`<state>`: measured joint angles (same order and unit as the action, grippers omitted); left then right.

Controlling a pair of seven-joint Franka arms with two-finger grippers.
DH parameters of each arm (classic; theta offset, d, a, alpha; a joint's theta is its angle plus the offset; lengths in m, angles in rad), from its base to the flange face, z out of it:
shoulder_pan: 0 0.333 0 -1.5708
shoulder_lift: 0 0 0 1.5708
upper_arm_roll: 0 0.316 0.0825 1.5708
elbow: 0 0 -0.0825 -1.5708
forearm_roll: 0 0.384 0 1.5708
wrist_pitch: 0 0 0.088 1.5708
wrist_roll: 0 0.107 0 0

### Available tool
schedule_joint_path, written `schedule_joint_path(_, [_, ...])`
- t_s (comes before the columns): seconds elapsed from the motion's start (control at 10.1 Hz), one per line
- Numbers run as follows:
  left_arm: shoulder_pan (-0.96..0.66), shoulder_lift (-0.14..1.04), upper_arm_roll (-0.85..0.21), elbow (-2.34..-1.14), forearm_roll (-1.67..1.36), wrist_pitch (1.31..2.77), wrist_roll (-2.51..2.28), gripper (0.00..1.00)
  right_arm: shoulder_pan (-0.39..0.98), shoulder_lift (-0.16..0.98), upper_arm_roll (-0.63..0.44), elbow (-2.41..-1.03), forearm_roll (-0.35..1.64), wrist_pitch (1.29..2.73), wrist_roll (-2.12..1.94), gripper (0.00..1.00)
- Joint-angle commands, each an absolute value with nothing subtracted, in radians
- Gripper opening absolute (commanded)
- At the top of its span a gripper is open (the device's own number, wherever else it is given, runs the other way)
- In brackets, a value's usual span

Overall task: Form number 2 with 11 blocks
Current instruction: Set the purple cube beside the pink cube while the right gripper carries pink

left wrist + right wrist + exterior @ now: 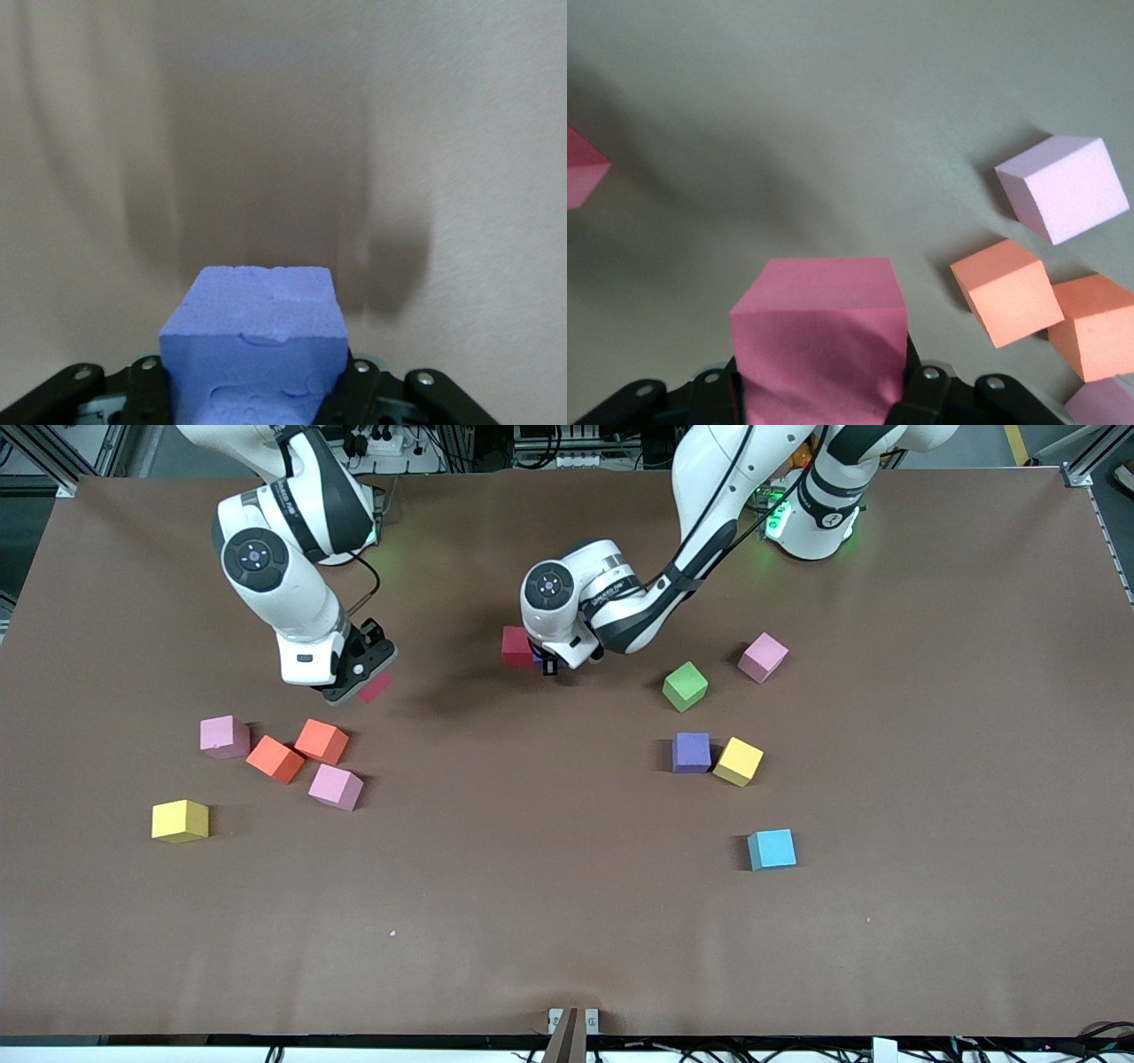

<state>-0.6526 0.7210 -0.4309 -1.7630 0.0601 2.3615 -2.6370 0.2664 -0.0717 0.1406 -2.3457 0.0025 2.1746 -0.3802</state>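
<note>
We are clamping a purple block in the left gripper, at three o'clock of the red block, and a pink block in the right gripper, risking nudging that red block while lowering.

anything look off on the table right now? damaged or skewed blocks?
One thing: the purple block clamped in the left gripper shows shallow dents on its front face. The right gripper holds a pink block that looks intact. Loose blocks lie scattered at mixed angles; no digit formed yet.

The front camera is looking down from high across the table while both wrist cameras are peering closely at its surface.
</note>
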Motion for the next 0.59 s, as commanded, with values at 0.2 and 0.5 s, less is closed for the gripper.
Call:
schedule_joint_path(0.2, [-0.678, 0.706, -0.425, -1.789, 0.060, 2.372, -2.652, 0.99, 0.337, -0.071, 0.137, -2.368, -0.002, 2.195, -0.258, 0.24])
schedule_joint_path(0.5, [-0.680, 0.634, -0.426, -1.786, 0.060, 2.252, -2.645, 1.00, 0.379, -0.052, 0.137, -2.416, -0.002, 2.267, -0.288, 0.24])
